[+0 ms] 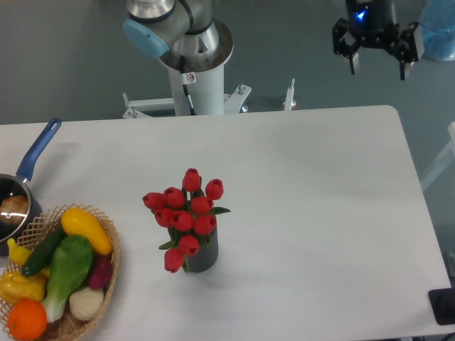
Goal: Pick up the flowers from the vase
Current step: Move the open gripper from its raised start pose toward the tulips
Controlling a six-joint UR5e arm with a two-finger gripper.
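Observation:
The flowers (186, 213), a bunch of red tulip buds with green leaves, stand in the vase (203, 258), a short dark grey ribbed cylinder near the middle of the white table (313, 199). My gripper (377, 69) hangs at the top right, beyond the table's far edge and far from the flowers. Its two fingers (352, 64) point down, spread wide apart, with nothing between them.
A wicker basket (111, 264) with colourful vegetables and fruit sits at the front left corner. A blue-handled metal saucepan (28, 170) lies at the left edge. The arm's base (192, 64) stands behind the table's far edge. A dark object (444, 307) sits at the front right.

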